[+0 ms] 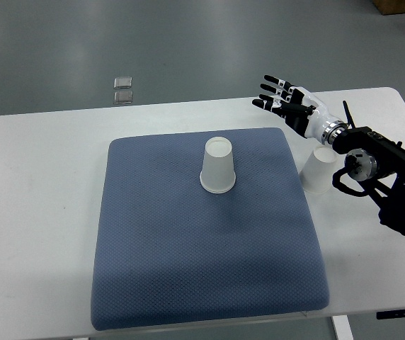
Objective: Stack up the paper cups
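The table (40, 142) carried a blue mat (188, 262). The right hand (287, 104) hovered past the mat's far right corner, fingers spread, holding nothing. One cup (217, 166) stood on the mat, another (317, 171) beside it, well apart; stacking was not yet done.

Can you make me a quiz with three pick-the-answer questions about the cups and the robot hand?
1. Where is the paper cup that is upside down?
A. on the blue mat
B. on the floor
C. in the hand

2. How many paper cups are there?
A. one
B. two
C. four

3. What is the right hand doing?
A. squeezing a cup
B. making a fist
C. open, holding nothing

Answers: 1 A, it stands on the blue mat. 2 B, a second cup sits on the white table beside the mat. 3 C, its fingers are spread in the air.
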Robot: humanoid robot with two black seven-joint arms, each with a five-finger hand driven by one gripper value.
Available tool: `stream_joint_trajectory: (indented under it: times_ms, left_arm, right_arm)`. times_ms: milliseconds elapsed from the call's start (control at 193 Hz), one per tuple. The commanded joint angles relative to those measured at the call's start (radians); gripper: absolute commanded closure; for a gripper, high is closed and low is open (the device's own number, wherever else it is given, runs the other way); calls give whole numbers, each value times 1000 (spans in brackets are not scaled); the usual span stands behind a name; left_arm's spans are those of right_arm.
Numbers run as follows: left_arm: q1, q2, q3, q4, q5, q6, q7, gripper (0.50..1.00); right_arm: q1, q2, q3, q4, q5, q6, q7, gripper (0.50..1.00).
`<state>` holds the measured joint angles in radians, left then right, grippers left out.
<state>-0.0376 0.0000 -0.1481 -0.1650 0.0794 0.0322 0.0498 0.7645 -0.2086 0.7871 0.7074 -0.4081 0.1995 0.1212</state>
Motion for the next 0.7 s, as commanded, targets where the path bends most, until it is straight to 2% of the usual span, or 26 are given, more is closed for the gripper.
stream_joint_trajectory:
  times_ms: [0, 694]
  left_arm:
    - [-2, 0, -1, -5, 0, 0, 1, 500]
    - [2, 0, -5, 10, -1, 0, -2, 500]
  right_arm:
    - [-2, 0, 0, -2, 0, 0, 1, 570]
    - [-10, -5, 9, -2, 2, 12, 6, 570]
